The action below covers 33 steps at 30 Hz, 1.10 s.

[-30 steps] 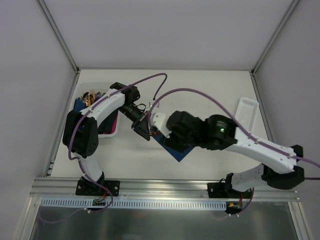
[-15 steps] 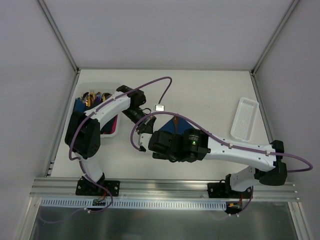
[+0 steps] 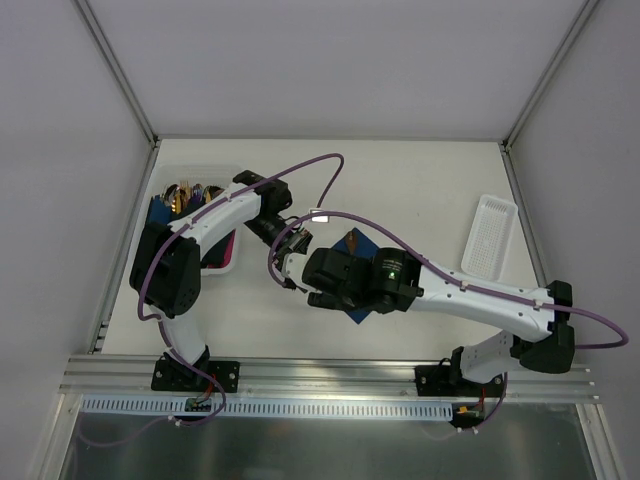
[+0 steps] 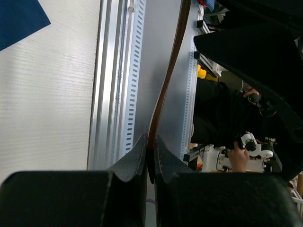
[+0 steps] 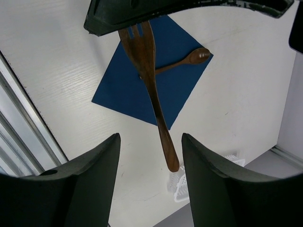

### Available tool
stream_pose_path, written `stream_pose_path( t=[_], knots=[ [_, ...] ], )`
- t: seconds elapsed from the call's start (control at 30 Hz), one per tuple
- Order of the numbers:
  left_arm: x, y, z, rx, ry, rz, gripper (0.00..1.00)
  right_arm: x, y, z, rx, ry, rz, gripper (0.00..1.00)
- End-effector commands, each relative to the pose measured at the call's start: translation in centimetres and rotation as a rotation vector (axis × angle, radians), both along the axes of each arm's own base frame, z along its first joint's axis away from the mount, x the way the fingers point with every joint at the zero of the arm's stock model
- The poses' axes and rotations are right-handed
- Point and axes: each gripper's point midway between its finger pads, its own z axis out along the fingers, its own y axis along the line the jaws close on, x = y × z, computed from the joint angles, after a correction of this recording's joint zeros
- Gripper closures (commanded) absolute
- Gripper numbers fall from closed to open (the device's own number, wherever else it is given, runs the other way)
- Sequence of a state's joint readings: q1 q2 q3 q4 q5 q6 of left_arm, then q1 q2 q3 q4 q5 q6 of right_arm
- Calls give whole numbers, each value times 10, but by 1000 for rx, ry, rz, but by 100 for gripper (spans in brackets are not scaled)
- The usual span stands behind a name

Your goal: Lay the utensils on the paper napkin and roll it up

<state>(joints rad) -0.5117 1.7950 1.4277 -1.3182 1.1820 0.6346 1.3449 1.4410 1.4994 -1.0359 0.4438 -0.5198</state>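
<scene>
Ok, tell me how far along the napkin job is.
Done: one spoon lies on the flat paper napkin. In hand: the left gripper is shut on a fork above it, with the right gripper open beside the handle. Left: laying the fork down and rolling the napkin.

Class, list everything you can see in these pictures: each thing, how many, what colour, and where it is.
napkin: one, navy, mid-table
spoon: one, bronze, lying on napkin
fork: one, bronze, held over napkin
bin: one, white, far left
spare cutlery: several, gold, in bin
navy paper: count unclear, at bin's left side
pink napkin: count unclear, magenta, near end of bin
tray: one, white, right side
left claw: one, black, shut on fork
right claw: one, black, open, above napkin
</scene>
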Motion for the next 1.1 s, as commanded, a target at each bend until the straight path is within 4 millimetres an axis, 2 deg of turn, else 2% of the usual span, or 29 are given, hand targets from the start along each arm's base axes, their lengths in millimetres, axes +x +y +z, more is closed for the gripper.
stream_pose_path(
  t=[0.0,0.43,0.53,0.57,0.73,0.77,0.93,1.03,1.07],
  knots=[
    [-30,9,24,64,186,-3,100,6,13,4,8,-18,22,42],
    [-31,9,25,59,182,-4,100,16,16,-9,-60,-64,17,56],
    [-31,9,25,59,179,-5,100,17,15,-10,-64,-69,14,67],
    [-31,10,24,60,176,-7,100,17,15,-10,-64,-72,14,74],
    [-31,10,25,58,174,-6,100,15,10,-13,-66,-64,18,92],
    [-31,10,25,60,175,-5,100,15,9,-13,-65,-61,19,98],
    [-30,10,27,51,160,-4,99,13,7,-15,-62,-52,18,100],
    [-22,10,34,38,126,11,83,12,5,-13,-53,-51,14,100],
    [-15,10,40,24,99,24,69,11,5,-13,-50,-46,12,100]
  ],
)
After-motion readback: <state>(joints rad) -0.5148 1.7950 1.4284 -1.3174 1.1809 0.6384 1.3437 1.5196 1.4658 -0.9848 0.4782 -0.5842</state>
